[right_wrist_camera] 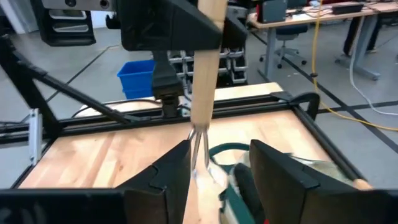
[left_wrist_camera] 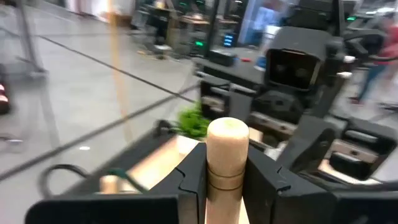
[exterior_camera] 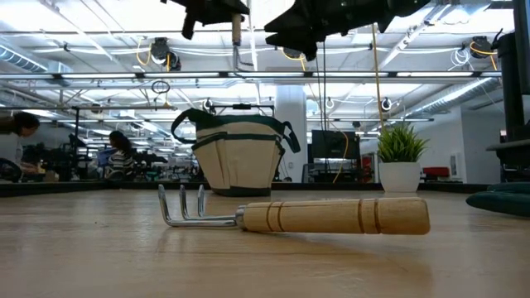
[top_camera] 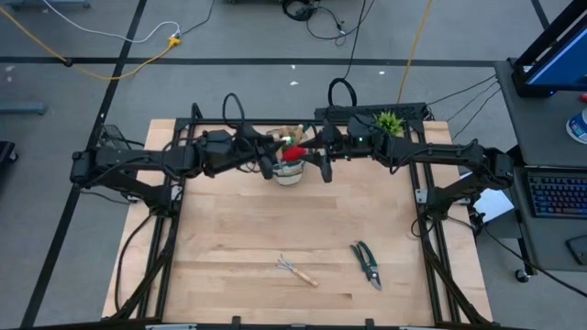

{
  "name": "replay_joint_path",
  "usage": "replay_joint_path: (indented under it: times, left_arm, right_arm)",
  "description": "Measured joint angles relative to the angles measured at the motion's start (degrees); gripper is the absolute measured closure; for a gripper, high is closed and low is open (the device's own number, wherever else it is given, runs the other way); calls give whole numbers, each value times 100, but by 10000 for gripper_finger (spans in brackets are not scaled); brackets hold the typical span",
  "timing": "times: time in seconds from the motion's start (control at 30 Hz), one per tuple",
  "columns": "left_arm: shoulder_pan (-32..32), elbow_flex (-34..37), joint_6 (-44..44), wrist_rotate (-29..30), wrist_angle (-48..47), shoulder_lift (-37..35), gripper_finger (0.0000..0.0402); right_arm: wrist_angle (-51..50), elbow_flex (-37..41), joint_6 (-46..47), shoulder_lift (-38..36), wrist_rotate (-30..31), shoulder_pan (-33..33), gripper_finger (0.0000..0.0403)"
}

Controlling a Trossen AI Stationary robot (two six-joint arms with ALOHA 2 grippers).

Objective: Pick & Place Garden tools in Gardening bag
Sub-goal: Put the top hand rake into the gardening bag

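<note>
We see left end effector (left_wrist_camera: pixel 225 180) clamp wooden-handled tool (left_wrist_camera: pixel 227 155) upright over gardening bag (exterior_camera: pixel 240 157) for drop; right end effector (right_wrist_camera: pixel 217 168) parted, empty.

Held tool's (right_wrist_camera: pixel 200 124) working end points down.

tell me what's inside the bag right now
From above, the bag shows something red and wooden handles poking out of its top. Both pincers, left and right, crowd over it and cover the rest; its bottom is hidden.
</note>
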State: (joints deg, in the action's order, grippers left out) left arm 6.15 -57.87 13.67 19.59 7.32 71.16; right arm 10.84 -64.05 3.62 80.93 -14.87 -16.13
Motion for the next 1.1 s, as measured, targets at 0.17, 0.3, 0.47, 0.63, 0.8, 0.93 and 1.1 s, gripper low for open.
replay_joint_path:
  times: [0.17, 0.3, 0.47, 0.63, 0.8, 0.93, 1.1]
  left_arm:
    - [49, 0, -428, 854, -131, -61, 333]
    - [298, 0, -424, 1275, -188, -72, 333]
    - [742, 0, -188, 1351, -205, -66, 333]
    - [1139, 0, 48, 1369, -91, 56, 333]
    - [1351, 2, 200, 1250, 140, 428, 333]
    - [1472, 2, 379, 1241, 247, 659, 333]
    - [1561, 2, 501, 1243, 303, 802, 333]
  right_arm:
    - [-3, 0, 11, 0, 15, -126, 242]
    - [-2, 0, 12, 0, 366, -181, 241]
    - [-112, 0, -118, 0, 974, -197, 241]
    - [-527, 0, -364, 0, 1370, -207, 241]
    - [-888, 0, -522, 0, 1362, -266, 241]
    - [-1207, 4, -544, -60, 1357, -394, 241]
    - [-1436, 67, -609, -333, 1356, -594, 243]
